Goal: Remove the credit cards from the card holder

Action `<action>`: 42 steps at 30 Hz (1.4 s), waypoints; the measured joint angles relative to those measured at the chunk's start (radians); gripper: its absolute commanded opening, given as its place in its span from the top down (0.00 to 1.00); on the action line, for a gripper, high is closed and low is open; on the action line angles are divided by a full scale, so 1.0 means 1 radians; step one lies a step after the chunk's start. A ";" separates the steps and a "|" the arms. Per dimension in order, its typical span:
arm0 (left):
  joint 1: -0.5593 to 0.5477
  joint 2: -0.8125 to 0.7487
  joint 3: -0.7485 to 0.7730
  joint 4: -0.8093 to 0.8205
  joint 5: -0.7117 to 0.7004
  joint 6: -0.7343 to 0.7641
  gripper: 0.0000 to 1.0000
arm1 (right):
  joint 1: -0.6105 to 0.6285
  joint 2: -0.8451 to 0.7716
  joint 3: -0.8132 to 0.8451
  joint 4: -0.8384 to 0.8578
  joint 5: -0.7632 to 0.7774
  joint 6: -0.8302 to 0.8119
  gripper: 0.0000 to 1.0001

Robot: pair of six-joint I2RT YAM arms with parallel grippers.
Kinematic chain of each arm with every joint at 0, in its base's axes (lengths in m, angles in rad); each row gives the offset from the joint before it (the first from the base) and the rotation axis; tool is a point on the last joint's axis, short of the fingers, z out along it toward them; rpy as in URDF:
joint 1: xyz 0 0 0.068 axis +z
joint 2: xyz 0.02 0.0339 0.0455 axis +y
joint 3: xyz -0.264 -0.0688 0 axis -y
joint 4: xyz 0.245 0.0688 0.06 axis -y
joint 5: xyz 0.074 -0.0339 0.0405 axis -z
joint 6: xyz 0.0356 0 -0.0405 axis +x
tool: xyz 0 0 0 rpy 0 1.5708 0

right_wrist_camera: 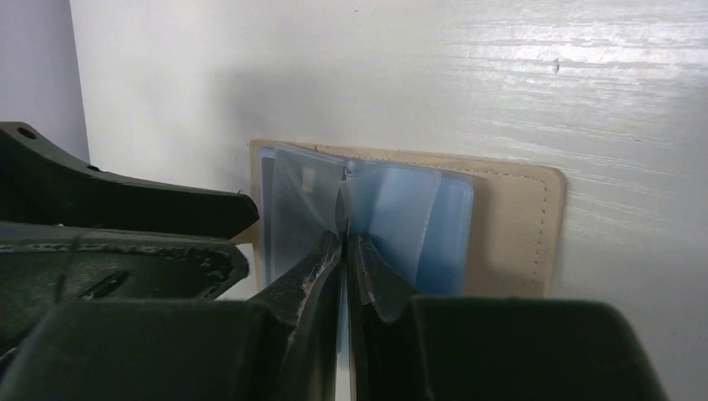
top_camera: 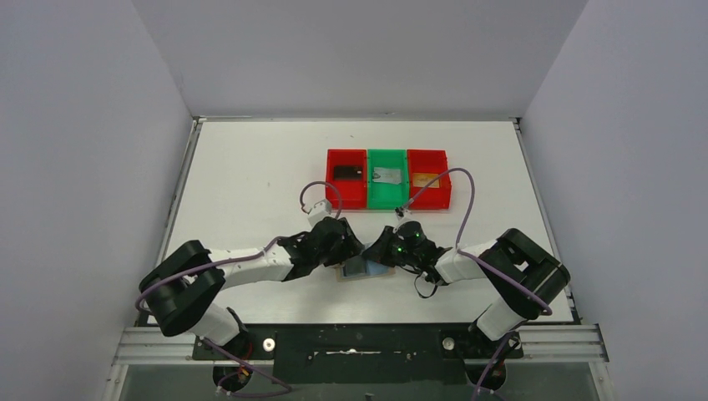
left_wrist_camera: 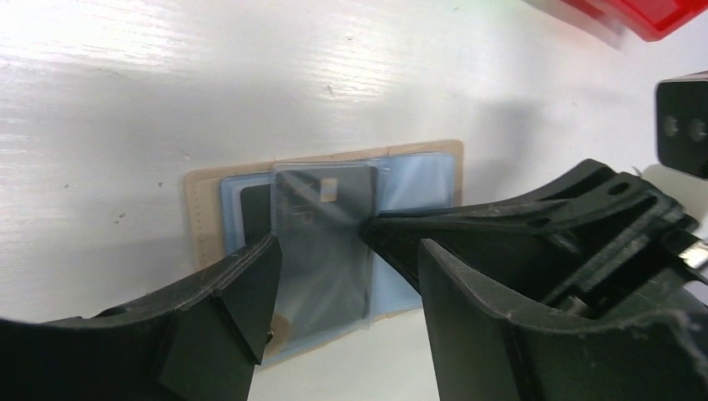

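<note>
Partly done, I judge: a black card [top_camera: 347,173] sits in the left red bin [top_camera: 331,180], a silver card [top_camera: 386,175] in the green bin [top_camera: 386,154], a gold card [top_camera: 425,178] in the right red bin [top_camera: 447,180]. The card holder [left_wrist_camera: 204,217] lies open on the near desk [top_camera: 250,167], a dark card [left_wrist_camera: 326,200] sleeved inside. My right claw [right_wrist_camera: 344,242] pinches a clear sleeve [right_wrist_camera: 392,209]; my left claw [left_wrist_camera: 317,238] is spread around that card.

Flat and open on table [top_camera: 250,184], near its front edge: card holder [top_camera: 365,270]. On card holder's left half: sleeved card [left_wrist_camera: 321,209], inside top sleeve [left_wrist_camera: 330,284]. At card holder's left, fingers apart either side of that sleeve: left gripper [left_wrist_camera: 313,251]. At card holder's right, pinched on raised leaf [right_wrist_camera: 392,209] over its middle fold: right gripper [right_wrist_camera: 344,251]. Well behind card holder, side by side, touching: left bin [top_camera: 332,188], middle bin [top_camera: 373,196], right bin [top_camera: 445,192]. Inside them: left-bin card [top_camera: 347,173], middle-bin card [top_camera: 386,175], right-bin card [top_camera: 424,178].
</note>
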 measured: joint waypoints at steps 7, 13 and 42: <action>0.000 0.050 0.000 0.020 -0.015 -0.020 0.40 | -0.001 0.001 -0.001 0.003 -0.003 0.000 0.99; 0.000 0.068 0.014 0.020 -0.038 -0.026 0.39 | -0.002 0.001 -0.001 0.003 -0.003 0.001 1.00; 0.005 0.061 -0.010 0.073 -0.006 0.029 0.39 | -0.019 -0.033 0.013 -0.086 -0.015 -0.030 1.00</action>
